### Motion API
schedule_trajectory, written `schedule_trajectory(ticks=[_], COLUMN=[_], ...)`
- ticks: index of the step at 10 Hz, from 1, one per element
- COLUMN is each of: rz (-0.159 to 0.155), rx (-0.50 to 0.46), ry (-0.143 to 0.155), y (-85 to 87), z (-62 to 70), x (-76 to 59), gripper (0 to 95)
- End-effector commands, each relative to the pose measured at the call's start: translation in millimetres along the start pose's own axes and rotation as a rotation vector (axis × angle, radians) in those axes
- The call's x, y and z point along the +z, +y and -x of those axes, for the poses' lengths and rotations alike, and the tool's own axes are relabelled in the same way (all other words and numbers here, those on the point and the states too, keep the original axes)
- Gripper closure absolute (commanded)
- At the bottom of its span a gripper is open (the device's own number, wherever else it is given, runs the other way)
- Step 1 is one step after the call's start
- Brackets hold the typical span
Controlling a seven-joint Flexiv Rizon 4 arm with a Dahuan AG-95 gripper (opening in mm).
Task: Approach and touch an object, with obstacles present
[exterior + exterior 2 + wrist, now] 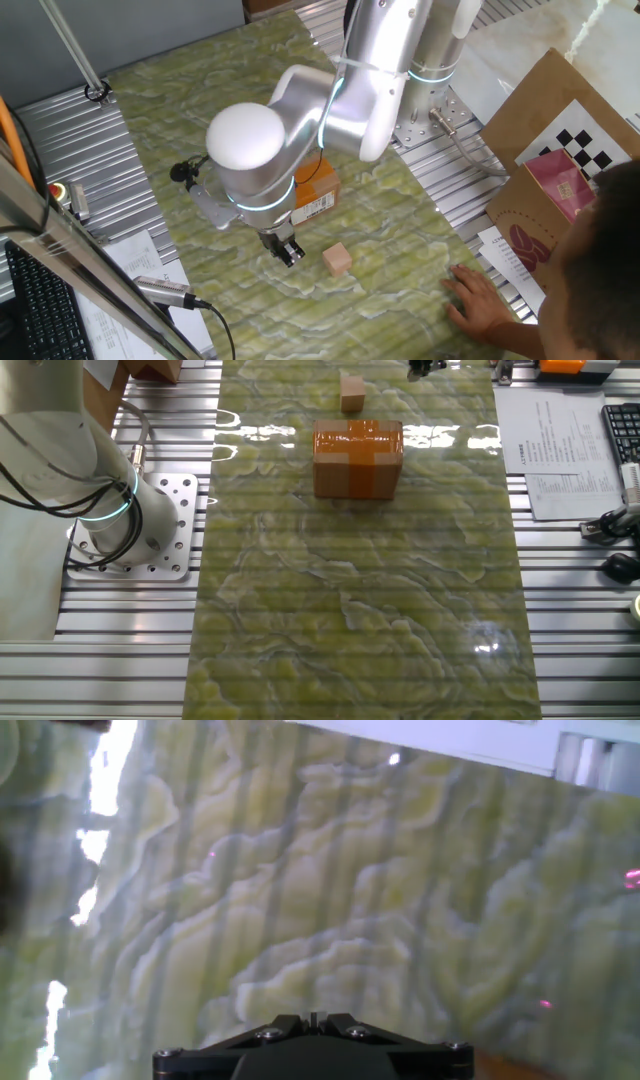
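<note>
The small pale tan wooden cube (338, 259) sits on the green marbled mat, near its front edge. It also shows in the other fixed view (352, 392), at the far end of the mat. The brown cardboard box with orange tape (357, 457) stands just behind the cube and is partly hidden by my arm in the one fixed view (320, 192). My gripper (289, 253) hangs low over the mat, a short way left of the cube and apart from it, fingers together and empty. In the hand view my gripper (314, 1018) faces only mat; the cube does not show there.
A person's hand (478, 297) rests on the mat's front right edge. A cardboard sheet with a checkerboard (560, 160) lies at the right. Papers (555, 455), a keyboard (622, 430) and cables lie on the slatted table beside the mat. My arm's base (125, 520) stands at the side.
</note>
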State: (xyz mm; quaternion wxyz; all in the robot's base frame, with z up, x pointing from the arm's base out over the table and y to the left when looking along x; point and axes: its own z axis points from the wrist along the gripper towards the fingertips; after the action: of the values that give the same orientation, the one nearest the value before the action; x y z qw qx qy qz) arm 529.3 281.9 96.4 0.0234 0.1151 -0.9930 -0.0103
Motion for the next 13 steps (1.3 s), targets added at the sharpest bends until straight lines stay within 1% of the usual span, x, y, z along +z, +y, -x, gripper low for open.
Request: schedule_trajectory(ticks=[1, 2, 3, 4, 6, 7, 8, 10, 11, 12, 13], rz=[-0.004, -0.004, -0.007, -0.007, -0.007, -0.001, -0.002, -0.002, -0.013, -0.02, -0.018], rx=[0.048, 0.058, 0.073, 0.076, 0.089, 0.079, 0.079, 0.105, 0.104, 0.096, 0.082], ry=[-0.003, -0.003, -0.001, -0.001, -0.002, -0.006, -0.002, 0.037, 0.057, 0.057, 0.047], y=[28.6, 35.8, 51.0, 54.3, 53.3, 53.3, 53.3, 53.3, 53.3, 53.3, 53.3], z=[-8.7, -10.7, -16.2, -18.4, -18.8, -18.8, -18.8, -18.8, -18.8, -18.8, -18.8], x=[7.7, 9.3, 13.0, 14.7, 15.2, 15.2, 15.2, 15.2, 15.2, 15.2, 15.2], gripper=[95.0, 95.0, 95.0, 95.0, 95.0, 95.0, 95.0, 95.0, 95.0, 95.0, 95.0])
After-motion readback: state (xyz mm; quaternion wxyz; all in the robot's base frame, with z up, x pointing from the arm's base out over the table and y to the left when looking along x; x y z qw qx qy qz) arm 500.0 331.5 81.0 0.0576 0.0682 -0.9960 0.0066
